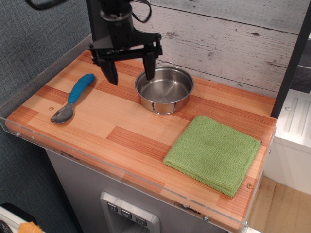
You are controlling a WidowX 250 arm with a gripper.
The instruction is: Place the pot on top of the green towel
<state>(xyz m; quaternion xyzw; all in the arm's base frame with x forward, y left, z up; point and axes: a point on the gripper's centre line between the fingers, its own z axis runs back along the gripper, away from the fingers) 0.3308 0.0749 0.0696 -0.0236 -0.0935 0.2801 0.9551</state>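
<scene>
Your black pincer (130, 73) spread wide at upper left, over left rim of round shiny steel pot (164, 89); square lime-green knitted towel (213, 153) lower right on wooden tabletop (121, 131)

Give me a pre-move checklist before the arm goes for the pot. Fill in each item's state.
1. Jaws of the gripper spread apart: ok.
2. Pot upright and empty: ok.
3. One finger lines up with the pot's left rim, the other outside it: ok, but exact height above the rim: cannot tell.
4. Green towel flat with nothing on it: ok.
5. Wood between pot and towel bare: ok.
6. Spoon lies left of the pot, out of the path: ok.
</scene>
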